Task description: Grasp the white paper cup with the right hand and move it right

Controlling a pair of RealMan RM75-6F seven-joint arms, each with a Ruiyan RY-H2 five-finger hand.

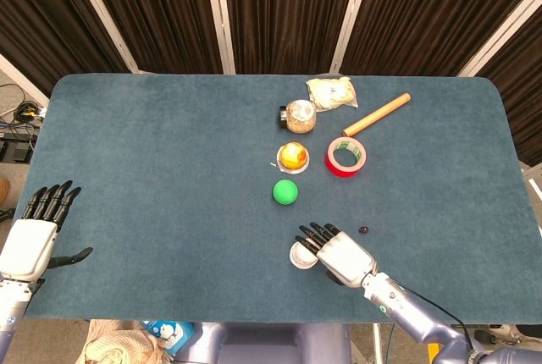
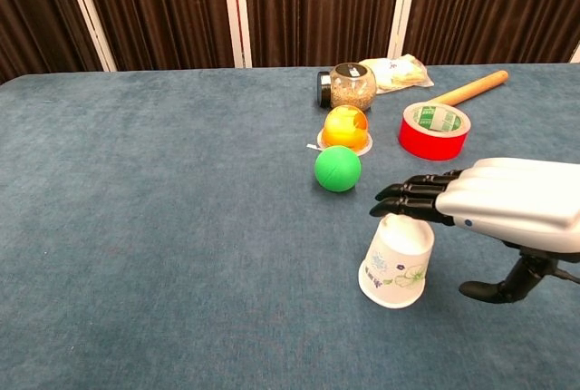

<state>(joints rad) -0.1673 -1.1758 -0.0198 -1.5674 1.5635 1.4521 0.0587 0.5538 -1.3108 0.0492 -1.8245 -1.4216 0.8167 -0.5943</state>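
The white paper cup (image 1: 300,256) (image 2: 395,265) stands upside down near the table's front edge, with a flower print on its side. My right hand (image 1: 340,255) (image 2: 506,204) hovers just right of it, its dark fingers (image 2: 412,199) stretched flat over the cup's top and the thumb hanging apart lower right. It grips nothing. My left hand (image 1: 34,233) rests at the far left front corner with its fingers spread, and shows only in the head view.
Behind the cup lie a green ball (image 1: 285,192) (image 2: 337,169), an orange ball on a lid (image 1: 293,156), a red tape roll (image 1: 345,157) (image 2: 434,131), a jar (image 1: 300,115), a wooden stick (image 1: 376,114) and a bag (image 1: 331,91). A small dark bead (image 1: 363,230) lies just beyond my right hand.
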